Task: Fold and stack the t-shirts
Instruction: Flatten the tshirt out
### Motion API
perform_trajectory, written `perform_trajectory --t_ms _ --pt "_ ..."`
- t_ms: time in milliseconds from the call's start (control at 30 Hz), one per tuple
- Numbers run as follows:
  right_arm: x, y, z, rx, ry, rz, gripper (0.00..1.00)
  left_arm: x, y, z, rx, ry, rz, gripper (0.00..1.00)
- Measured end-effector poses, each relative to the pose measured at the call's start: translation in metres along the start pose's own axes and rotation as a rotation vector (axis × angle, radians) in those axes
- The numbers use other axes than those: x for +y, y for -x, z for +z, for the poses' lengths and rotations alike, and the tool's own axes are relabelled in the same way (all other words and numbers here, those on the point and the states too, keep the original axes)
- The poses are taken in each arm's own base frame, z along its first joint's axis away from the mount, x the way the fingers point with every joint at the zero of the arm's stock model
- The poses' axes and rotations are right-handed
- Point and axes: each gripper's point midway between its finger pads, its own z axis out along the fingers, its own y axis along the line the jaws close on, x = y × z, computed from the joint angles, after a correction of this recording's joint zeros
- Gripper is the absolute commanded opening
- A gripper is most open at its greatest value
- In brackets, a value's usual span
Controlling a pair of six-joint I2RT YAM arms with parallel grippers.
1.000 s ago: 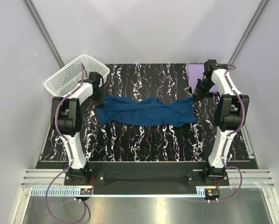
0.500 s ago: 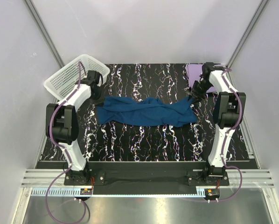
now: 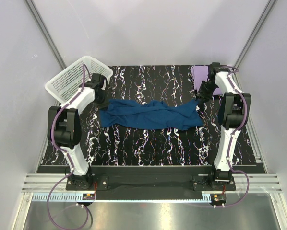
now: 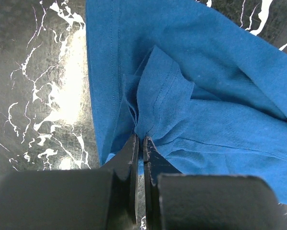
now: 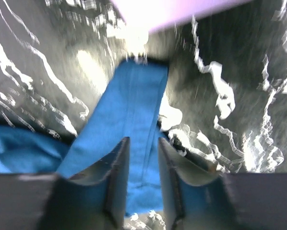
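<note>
Sprawling on the black marbled table (image 3: 148,143) between pale walls (image 3: 148,28): the teal t-shirt (image 3: 150,115), white basket (image 3: 69,79) past its left end, lavender t-shirt (image 3: 200,73) past its right. Now the left gripper (image 4: 139,140) pinches its fold tight; the right gripper (image 5: 142,143) gapes over it.

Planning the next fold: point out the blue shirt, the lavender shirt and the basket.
blue shirt (image 3: 150,115), top external view, middle of the cloth.
lavender shirt (image 3: 199,74), top external view, exposed left part.
basket (image 3: 66,80), top external view, perforated side wall.
</note>
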Motion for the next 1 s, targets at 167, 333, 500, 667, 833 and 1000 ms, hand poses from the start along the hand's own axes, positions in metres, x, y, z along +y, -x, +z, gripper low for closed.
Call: perform_trajectory --t_ms 167,333,500,667,833,1000 --pt "-0.003 0.028 0.007 -0.076 -0.029 -0.012 0.46 0.002 -0.008 0.004 0.021 0.002 0.001 0.0" --pt "-0.007 0.043 0.018 -0.111 -0.053 -0.06 0.51 0.001 -0.012 0.005 0.032 -0.005 0.003 0.0" --pt "-0.008 0.043 0.029 -0.097 -0.046 -0.091 0.51 0.001 -0.011 0.004 0.028 -0.01 0.014 0.0" --pt "-0.004 0.046 0.034 -0.106 -0.017 -0.11 0.51 0.0 -0.01 0.001 0.02 -0.016 0.017 0.0" --pt "-0.002 0.045 0.039 -0.094 -0.002 -0.116 0.5 0.001 -0.011 0.0 0.019 -0.018 0.017 0.0" --pt "-0.002 0.044 0.041 -0.09 0.004 -0.121 0.45 0.0 -0.011 -0.002 0.016 -0.02 0.017 0.0"
